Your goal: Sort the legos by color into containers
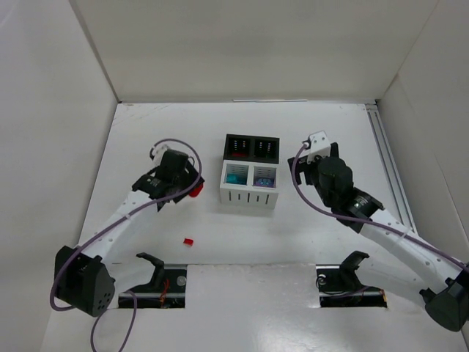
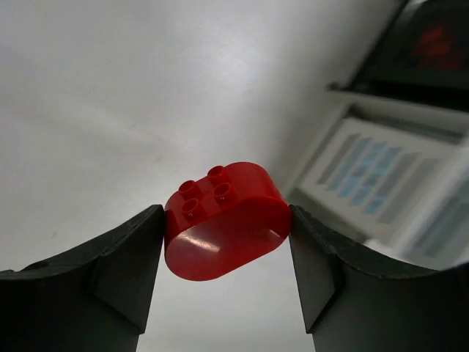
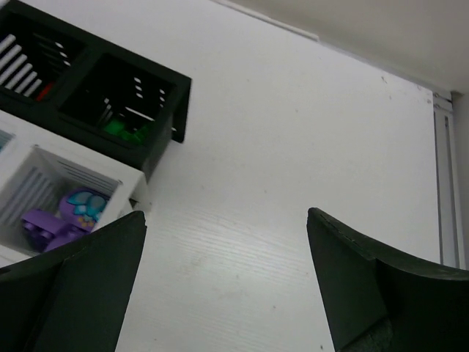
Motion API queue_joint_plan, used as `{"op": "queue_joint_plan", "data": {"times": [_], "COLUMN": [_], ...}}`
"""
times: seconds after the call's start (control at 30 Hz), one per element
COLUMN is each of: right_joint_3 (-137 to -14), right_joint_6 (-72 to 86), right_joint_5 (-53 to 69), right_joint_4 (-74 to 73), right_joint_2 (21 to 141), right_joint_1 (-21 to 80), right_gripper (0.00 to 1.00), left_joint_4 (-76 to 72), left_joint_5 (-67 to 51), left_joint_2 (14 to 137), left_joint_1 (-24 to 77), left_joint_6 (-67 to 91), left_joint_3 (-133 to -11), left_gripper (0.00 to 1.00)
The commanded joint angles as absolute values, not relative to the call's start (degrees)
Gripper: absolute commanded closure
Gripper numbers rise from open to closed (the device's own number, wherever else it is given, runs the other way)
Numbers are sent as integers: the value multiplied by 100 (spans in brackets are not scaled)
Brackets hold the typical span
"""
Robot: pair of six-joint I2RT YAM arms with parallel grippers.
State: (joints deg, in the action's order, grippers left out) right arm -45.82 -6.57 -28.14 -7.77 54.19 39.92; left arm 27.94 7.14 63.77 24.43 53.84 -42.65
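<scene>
LEGO SORT: We see the left gripper [image 2: 226, 220] clenched on a red oval lego [image 2: 220, 249], its fingers [image 2: 124, 264] pressed against both ends, just left of the containers [image 1: 250, 196]. There is bare table [image 1: 308, 242] around it, and the white side wall [image 1: 51, 147] stands well apart. The four bins sit mid-table, with the black pair [image 1: 251, 137] behind and the white slatted pair [image 1: 249, 198] in front. They hold teal pieces [image 1: 237, 176], purple legos [image 3: 44, 224] and green pieces [image 3: 124, 130]. A small red brick [image 1: 188, 240] lies alone nearer the arm bases. The right gripper [image 3: 226, 216] hangs right of the bins, jaws spread wide on nothing, with open table between it and the metal rail [image 1: 387, 161] along the right edge
</scene>
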Motion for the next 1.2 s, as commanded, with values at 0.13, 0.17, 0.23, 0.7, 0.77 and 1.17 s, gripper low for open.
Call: {"op": "queue_joint_plan", "data": {"times": [0.13, 0.17, 0.23, 0.7, 0.77, 1.17], "right_joint_3": [-4342, -4342, -4289, -4236, -4236, -4289], "right_joint_6": [-492, -492, -492, -712, -817, -2082], "right_joint_5": [-2769, -2769, -2769, -2496, -2374, -348], "right_joint_4": [-1388, -1441, -1512, -1758, -1758, -1214], "right_joint_2": [4975, 4975, 4843, 4992, 4992, 4878], "right_joint_1": [3332, 3201, 3077, 2232, 2180, 2214], "right_gripper": [4, 4, 2, 1, 1, 1], "left_joint_4": [1848, 1846, 1793, 2425, 2479, 2653], "left_joint_5": [722, 721, 598, 712, 765, 861], "left_joint_2": [7212, 7425, 8073, 10388, 10389, 9546], "left_joint_1": [2522, 2575, 2645, 3120, 3120, 3428], "left_joint_6": [4229, 4132, 3912, 3568, 3568, 3454], "left_joint_3": [-6493, -6704, -7337, -9650, -9650, -9396], "left_gripper": [60, 60, 60, 58, 44, 1]}}
